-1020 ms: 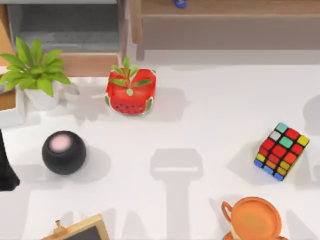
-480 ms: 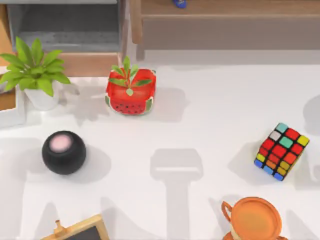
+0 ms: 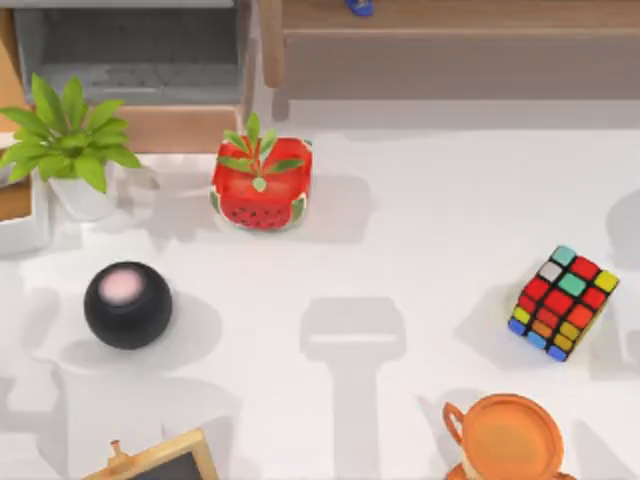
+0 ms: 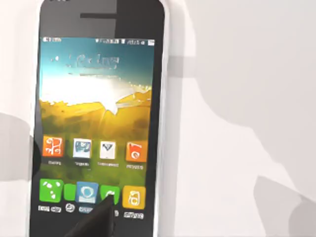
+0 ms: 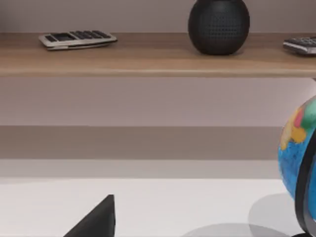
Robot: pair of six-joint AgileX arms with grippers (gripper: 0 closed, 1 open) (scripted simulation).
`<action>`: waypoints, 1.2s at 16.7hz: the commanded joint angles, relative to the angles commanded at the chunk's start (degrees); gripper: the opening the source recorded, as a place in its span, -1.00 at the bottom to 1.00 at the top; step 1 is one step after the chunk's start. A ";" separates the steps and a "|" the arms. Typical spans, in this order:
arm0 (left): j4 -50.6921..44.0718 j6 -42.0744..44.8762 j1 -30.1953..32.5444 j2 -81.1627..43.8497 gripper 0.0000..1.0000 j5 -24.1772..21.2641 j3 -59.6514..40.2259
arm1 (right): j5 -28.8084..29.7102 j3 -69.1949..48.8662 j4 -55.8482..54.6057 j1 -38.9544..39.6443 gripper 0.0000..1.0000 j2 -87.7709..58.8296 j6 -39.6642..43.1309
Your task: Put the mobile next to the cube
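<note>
The mobile (image 4: 96,123) lies flat on the white table, screen up, with rows of colourful app icons and silver-white edges; it shows close up in the left wrist view. A dark part of my left gripper (image 4: 96,219) hangs just over the phone's lower icons. The cube (image 3: 562,303), with black edges and red, blue, yellow, orange and teal squares, sits at the table's right side in the top view. In the right wrist view, a dark part of my right gripper (image 5: 96,219) hovers above bare table, facing a shelf.
A red watermelon pot (image 3: 261,185) stands at the back centre, a black ball (image 3: 127,305) at the left, a leafy plant (image 3: 70,140) at the back left. An orange cup (image 3: 510,435) and a small chalkboard (image 3: 165,462) sit at the front. A globe (image 5: 298,143) stands near my right gripper.
In the top view the dark piece of my left arm at the left edge has gone from the picture, and the shadows at the lower left have shifted. The cube has not moved.
</note>
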State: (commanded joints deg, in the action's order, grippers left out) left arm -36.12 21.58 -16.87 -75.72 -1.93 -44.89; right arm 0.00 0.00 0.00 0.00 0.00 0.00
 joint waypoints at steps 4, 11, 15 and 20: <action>-8.43 5.46 -4.07 -19.29 1.00 -0.04 -12.27 | 0.00 0.00 0.00 0.00 1.00 0.00 0.00; -14.06 11.30 -8.72 -33.87 1.00 1.72 -26.14 | 0.00 0.00 0.00 0.00 1.00 0.00 0.00; -14.17 11.47 -8.90 -34.14 1.00 1.83 -26.51 | 0.00 0.00 0.00 0.00 1.00 0.00 0.00; -15.52 9.65 -6.96 -32.12 1.00 1.83 -25.69 | 0.00 0.00 0.00 0.00 1.00 0.00 0.00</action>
State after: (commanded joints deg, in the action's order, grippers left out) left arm -51.64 31.23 -23.83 -107.84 -0.10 -70.57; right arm 0.00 0.00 0.00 0.00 0.00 0.00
